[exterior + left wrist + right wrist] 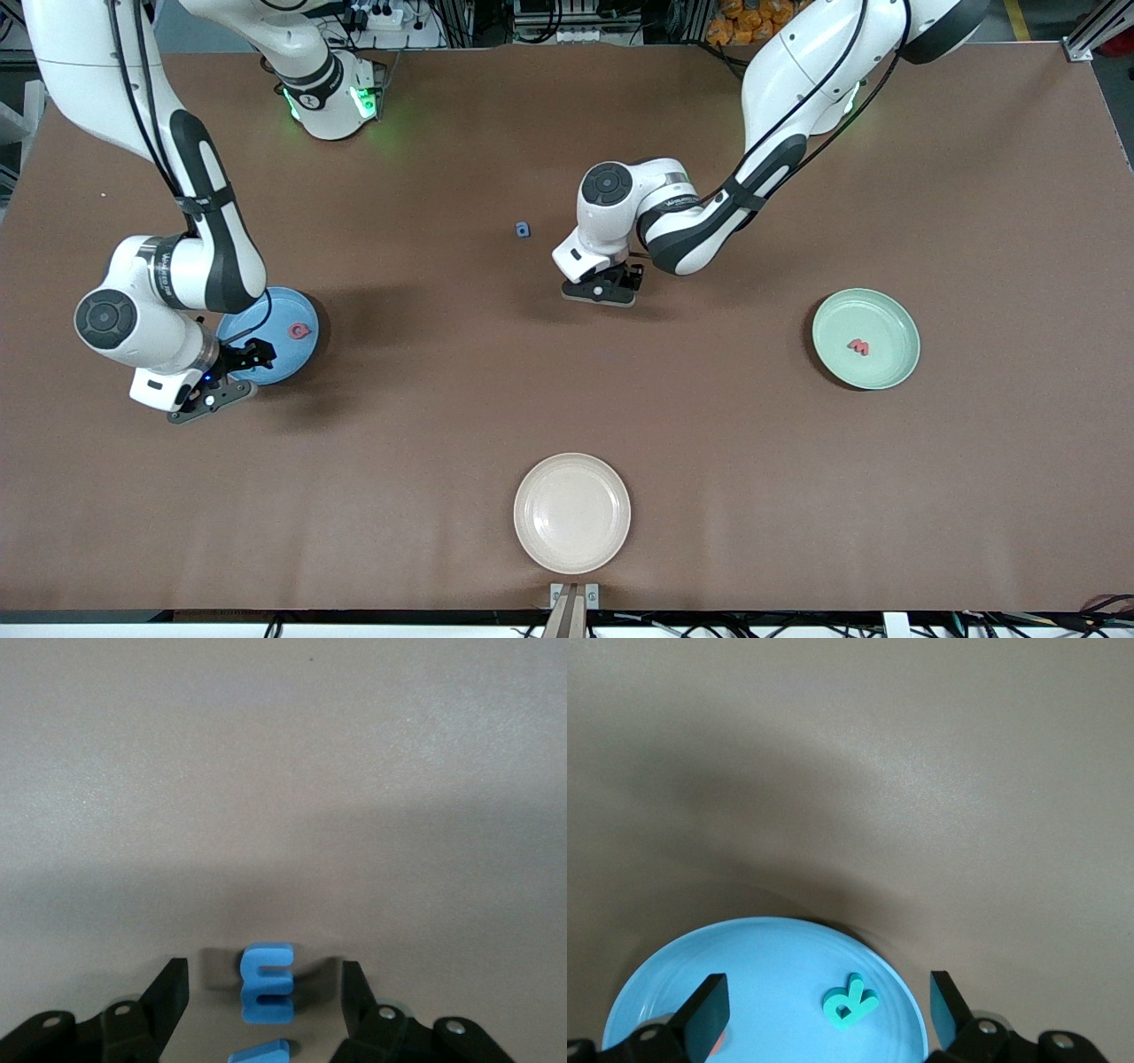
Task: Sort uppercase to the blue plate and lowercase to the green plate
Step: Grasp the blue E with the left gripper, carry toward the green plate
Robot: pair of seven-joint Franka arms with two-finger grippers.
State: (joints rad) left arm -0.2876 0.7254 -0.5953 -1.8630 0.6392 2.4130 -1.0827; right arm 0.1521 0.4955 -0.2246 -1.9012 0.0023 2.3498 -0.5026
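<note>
The right gripper (213, 400) hangs at about nine o'clock on the table as the front camera sees it, over the seven o'clock rim of the blue plate (285, 306), and its fingers stand wide apart with nothing between them but air. Under it, the right wrist view shows a teal-green R (850, 1001) lying flat on the plate, below the gap between the two fingers and touched by neither. A red Q (301, 331) lies on the same plate, toward its three o'clock edge. Next across the table, a small blue rounded letter (523, 229) sits alone on the brown table (443, 399), at about ten o'clock from the left gripper (602, 292) and near it. The left gripper is low over the middle of the table, its arm reaching in from one o'clock. Its jaws are open and straddle a blue m-shaped letter (267, 983) that lies on the table, with a strip of bare surface showing on each side, so neither finger touches it. Whether this letter is a capital or a small one I cannot tell. A second blue piece (259, 1051) shows only in part at the edge of the left wrist view, just beside the first. At six o'clock, nearest the front camera, stands a cream plate (571, 514). At three o'clock is the green plate (889, 317), with a red-orange m (858, 346) lying in it close to its centre, slightly toward seven o'clock.
</note>
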